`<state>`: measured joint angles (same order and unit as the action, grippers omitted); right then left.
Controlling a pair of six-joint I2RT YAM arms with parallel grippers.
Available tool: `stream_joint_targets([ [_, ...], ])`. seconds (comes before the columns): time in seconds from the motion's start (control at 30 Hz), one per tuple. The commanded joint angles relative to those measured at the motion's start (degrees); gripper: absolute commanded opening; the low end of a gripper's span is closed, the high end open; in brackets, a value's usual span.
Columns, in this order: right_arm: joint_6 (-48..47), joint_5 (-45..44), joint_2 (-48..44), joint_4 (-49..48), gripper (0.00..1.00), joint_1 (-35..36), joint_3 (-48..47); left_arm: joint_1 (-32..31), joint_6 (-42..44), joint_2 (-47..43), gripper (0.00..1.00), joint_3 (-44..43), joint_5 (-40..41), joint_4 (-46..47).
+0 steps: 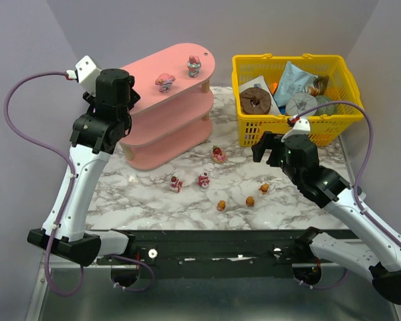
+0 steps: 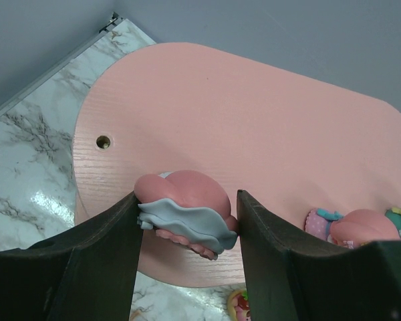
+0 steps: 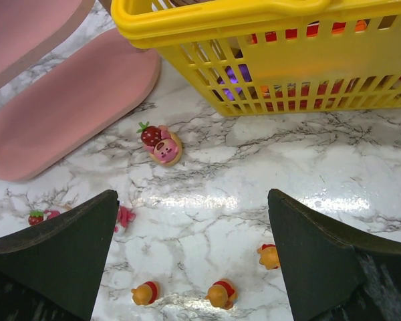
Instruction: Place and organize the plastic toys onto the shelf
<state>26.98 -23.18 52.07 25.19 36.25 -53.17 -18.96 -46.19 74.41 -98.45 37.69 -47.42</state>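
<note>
My left gripper [image 2: 187,200] is shut on a pink toy with a pale blue frill [image 2: 184,208], held just above the left end of the pink shelf's top board [image 2: 220,114]. In the top view that gripper [image 1: 113,100] hides its toy. Two toys [image 1: 165,81] [image 1: 194,64] stand on the shelf [image 1: 180,130] top; one shows at the right of the left wrist view [image 2: 361,227]. My right gripper [image 3: 192,200] [image 1: 267,148] hangs open over the table. Below it lie a pink strawberry toy [image 3: 162,142] [image 1: 218,155], three orange-brown toys [image 3: 145,293] [image 3: 220,293] [image 3: 269,256] and two small pink-red ones [image 1: 176,183] [image 1: 204,179].
A yellow mesh basket [image 1: 254,130] [image 3: 287,67] with packets and a brown ring stands at the back right, close behind my right gripper. The marble table ends at grey walls behind and a black rail in front.
</note>
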Motion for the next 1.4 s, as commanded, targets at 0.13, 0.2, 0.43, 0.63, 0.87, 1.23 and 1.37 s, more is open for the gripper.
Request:
stream_joint_targets([
  [0.13,0.26,0.94,-0.04,-1.81,1.0,-0.39,1.4,1.12,-0.3,-1.38,0.49,1.95,-3.68,0.05],
  [0.2,0.26,1.03,-0.13,-1.99,1.0,-0.39,1.49,1.29,0.05,-1.37,0.53,1.86,-4.03,0.13],
  [0.43,0.35,1.03,-0.31,-2.07,1.0,-0.48,1.49,1.56,0.93,-0.23,0.63,-0.24,-4.29,-0.39],
  [0.63,0.61,0.86,-0.48,-2.25,1.0,-0.48,1.49,1.91,1.54,0.47,0.66,-2.44,-4.47,-1.97],
  [0.87,0.79,1.21,-0.66,-2.51,1.0,-0.57,1.93,2.44,1.9,1.0,0.69,-3.06,-5.17,-2.24],
  [1.23,0.53,1.21,-0.75,-2.51,1.0,-0.65,1.49,2.79,3.21,0.82,0.78,-4.11,-5.96,-0.31],
  [1.37,0.44,1.12,-0.92,-2.52,1.0,-0.74,1.66,2.79,5.58,0.65,0.83,-5.43,-7.1,1.27],
])
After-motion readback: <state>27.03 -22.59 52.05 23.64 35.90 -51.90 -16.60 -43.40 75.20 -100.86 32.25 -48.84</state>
